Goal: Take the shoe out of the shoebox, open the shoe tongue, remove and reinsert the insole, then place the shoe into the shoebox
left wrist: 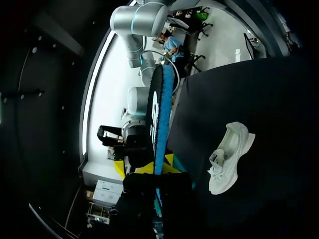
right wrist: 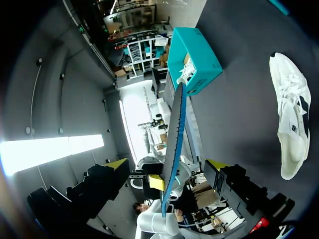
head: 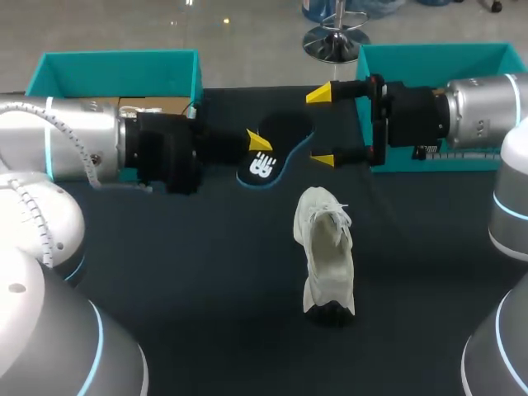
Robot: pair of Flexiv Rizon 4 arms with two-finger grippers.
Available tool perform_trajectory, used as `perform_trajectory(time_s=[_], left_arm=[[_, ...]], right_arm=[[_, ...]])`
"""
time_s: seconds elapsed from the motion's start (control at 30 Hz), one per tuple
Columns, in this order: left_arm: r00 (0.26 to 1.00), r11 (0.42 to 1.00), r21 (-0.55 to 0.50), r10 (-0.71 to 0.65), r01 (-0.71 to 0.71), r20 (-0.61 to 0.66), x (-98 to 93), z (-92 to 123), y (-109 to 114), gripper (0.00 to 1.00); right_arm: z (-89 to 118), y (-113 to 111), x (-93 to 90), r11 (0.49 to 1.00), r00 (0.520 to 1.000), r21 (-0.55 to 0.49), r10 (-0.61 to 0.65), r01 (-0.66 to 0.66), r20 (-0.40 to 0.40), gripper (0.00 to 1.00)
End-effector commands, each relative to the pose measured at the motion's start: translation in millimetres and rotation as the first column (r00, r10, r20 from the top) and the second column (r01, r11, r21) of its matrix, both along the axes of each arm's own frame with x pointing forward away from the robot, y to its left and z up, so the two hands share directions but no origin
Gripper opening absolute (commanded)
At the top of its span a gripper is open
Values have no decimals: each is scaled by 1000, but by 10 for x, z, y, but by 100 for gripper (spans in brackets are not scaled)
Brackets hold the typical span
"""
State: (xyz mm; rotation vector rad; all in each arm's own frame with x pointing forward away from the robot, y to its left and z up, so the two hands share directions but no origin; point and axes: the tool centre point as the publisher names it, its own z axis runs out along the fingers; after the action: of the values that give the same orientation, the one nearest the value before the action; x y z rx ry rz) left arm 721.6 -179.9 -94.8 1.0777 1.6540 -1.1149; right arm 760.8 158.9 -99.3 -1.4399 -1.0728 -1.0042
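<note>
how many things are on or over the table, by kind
shoe: 1
insole: 1
teal boxes: 2
total: 4

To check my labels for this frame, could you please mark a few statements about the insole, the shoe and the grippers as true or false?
1. The insole is out of the shoe. True.
2. The left gripper is shut on the insole. True.
3. The right gripper grips the shoe. False: it is open, its fingers on either side of the insole's end.
4. The shoe sits in a shoebox. False: it lies on the table, touched by neither gripper.
5. The insole lies flat on the table. False: it is held up off it.
</note>
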Motion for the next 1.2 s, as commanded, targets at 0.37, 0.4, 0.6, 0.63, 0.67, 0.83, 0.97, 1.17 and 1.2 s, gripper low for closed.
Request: perform_trajectory(time_s=[0.37,0.4,0.6,0.63,0.67,0.83,0.97,1.17,1.2], left_arm=[[1000,1000,1,1,-1,3,-68,-34,-128,0],[1000,1000,1,1,-1,3,-70,-34,-127,0],[1000,1000,1,9,-9,0,-62,-43,-127,0],[1000,1000,1,11,-11,-1,-57,-44,-128,0],[1000,1000,1,13,-13,-2,-54,-44,-129,0],[1000,1000,-4,21,-21,-5,-38,-38,-138,0],[1000,1000,-4,25,-25,-2,-24,-35,-151,0],[1000,1000,-5,29,-29,2,-9,-26,-166,0],[1000,1000,-4,29,-29,1,-9,-25,-167,0]], right_arm=[[-7,24,9,1000,1000,-1,-1,1,0,0],[-7,24,9,1000,1000,-1,-1,1,0,0],[-7,24,9,1000,1000,-1,-1,1,0,0],[-7,24,9,1000,1000,-1,-1,1,0,0],[-7,24,9,1000,1000,-1,-1,1,0,0],[-7,24,9,1000,1000,-1,-1,1,0,0],[-7,24,9,1000,1000,-1,-1,1,0,0],[-7,24,9,1000,1000,-1,-1,1,0,0],[-7,24,9,1000,1000,-1,-1,1,0,0]])
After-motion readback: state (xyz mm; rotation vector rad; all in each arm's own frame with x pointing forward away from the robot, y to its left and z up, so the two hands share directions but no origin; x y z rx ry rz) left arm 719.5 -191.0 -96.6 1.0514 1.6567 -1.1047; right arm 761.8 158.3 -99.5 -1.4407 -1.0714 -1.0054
